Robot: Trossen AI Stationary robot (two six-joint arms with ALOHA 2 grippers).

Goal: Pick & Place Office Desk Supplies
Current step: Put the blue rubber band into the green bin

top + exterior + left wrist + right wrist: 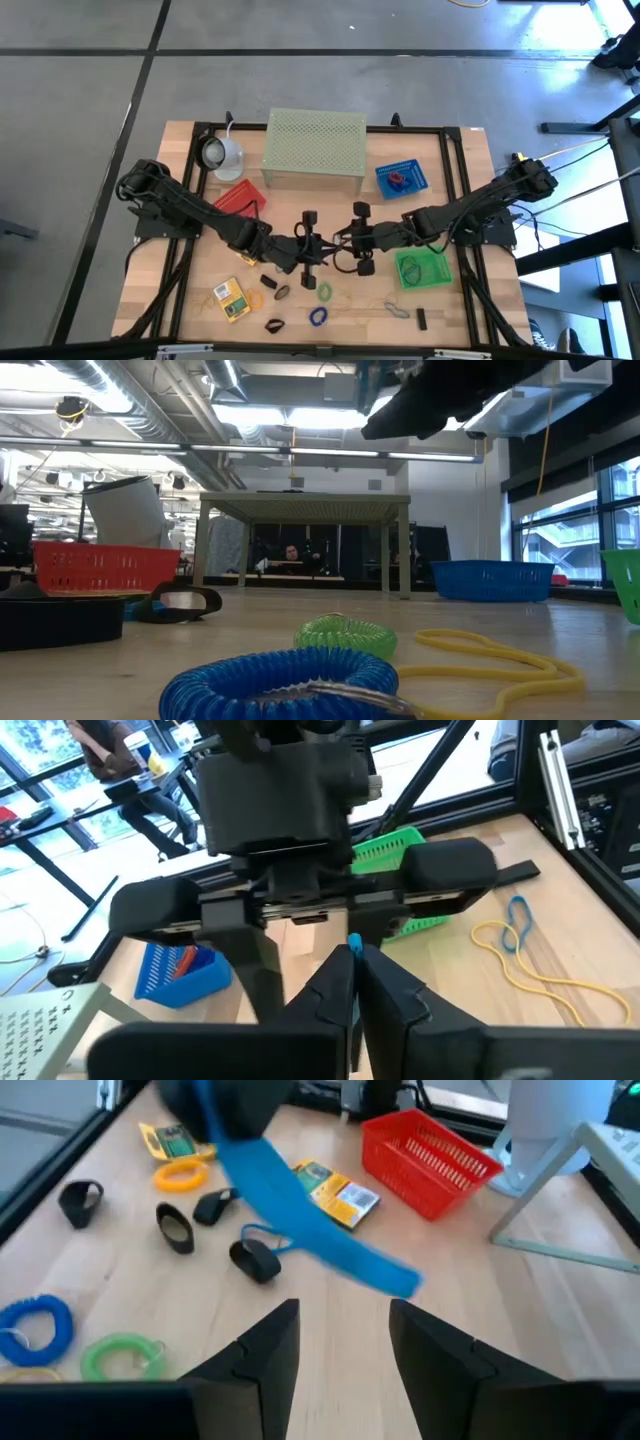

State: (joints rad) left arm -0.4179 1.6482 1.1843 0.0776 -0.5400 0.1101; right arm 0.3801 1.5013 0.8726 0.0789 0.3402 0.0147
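Pinched shut in the left tool (352, 982) is one blue strap (300, 1220); the right tool (340, 1342) is held open, empty. Two yellow packets (335, 1190) are seen on the surface (560, 1340).

The centre of the worktop (190, 190) is blocked: the left pincer (322, 250) and right pincer (345, 247) meet there nearly tip to tip. The perforated stand (313, 148) closes off the rear. The red basket (240, 198), blue basket (402, 178) and green basket (422, 268) flank the arms. Bare wood lies between the stand and the pincers. Loose coils and clips crowd the front strip.
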